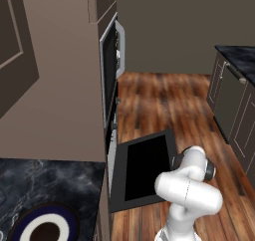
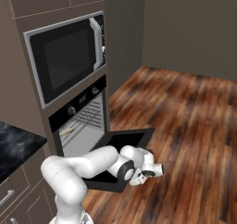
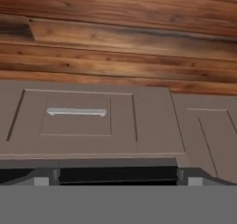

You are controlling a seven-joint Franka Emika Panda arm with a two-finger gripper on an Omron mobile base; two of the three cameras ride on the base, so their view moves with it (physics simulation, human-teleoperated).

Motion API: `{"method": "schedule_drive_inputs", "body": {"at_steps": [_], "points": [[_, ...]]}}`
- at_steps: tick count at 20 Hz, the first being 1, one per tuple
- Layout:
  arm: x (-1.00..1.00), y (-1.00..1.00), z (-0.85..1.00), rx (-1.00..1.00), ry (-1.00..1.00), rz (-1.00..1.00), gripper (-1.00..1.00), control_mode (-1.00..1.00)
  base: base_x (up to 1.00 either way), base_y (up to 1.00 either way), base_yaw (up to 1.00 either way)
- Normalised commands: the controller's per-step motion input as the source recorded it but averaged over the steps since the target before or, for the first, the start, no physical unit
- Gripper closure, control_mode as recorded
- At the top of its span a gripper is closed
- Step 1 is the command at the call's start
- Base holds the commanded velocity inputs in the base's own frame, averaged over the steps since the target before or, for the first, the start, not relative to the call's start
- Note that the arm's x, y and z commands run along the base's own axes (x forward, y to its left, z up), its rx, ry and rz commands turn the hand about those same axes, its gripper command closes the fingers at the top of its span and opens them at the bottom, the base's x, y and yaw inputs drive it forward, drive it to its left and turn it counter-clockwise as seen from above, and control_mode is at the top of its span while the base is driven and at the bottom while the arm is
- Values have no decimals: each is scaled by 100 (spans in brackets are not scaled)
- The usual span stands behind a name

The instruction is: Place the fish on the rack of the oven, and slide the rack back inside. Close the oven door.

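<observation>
The oven [image 2: 78, 121] stands open in the tall cabinet wall, its door [image 2: 121, 153] dropped flat over the wooden floor [image 2: 185, 126]. From the right base camera, the rack [image 2: 85, 119] sits inside the cavity as a grid of thin silver bars, and a pale, slim shape on its left part appears to be the fish [image 2: 66, 132], too small to make out with certainty. No brand name or lettering can be read on the oven, on its dark control strip with round knobs, or on the microwave [image 2: 65, 56] above it. The arm bends low across the near edge of the door, and the gripper [image 2: 157, 168] hangs just past that edge above the floor; whether the fingers are spread or closed cannot be told, nor whether they hold anything. The hand camera faces a brown drawer front with a silver handle [image 3: 76, 111]. A blue-rimmed plate [image 1: 45, 227] on the dark marble tabletop [image 1: 50, 185] is cut off by the picture's lower edge.
</observation>
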Motion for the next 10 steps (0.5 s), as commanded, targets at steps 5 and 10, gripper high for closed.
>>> {"method": "schedule_drive_inputs", "body": {"at_steps": [5, 10], "points": [[0, 5, 71, 17, -5, 1, -100, -100, 0, 0, 0], [-1, 14, 100, 7, -15, 6, -100, -100, 0, 0, 0]]}}
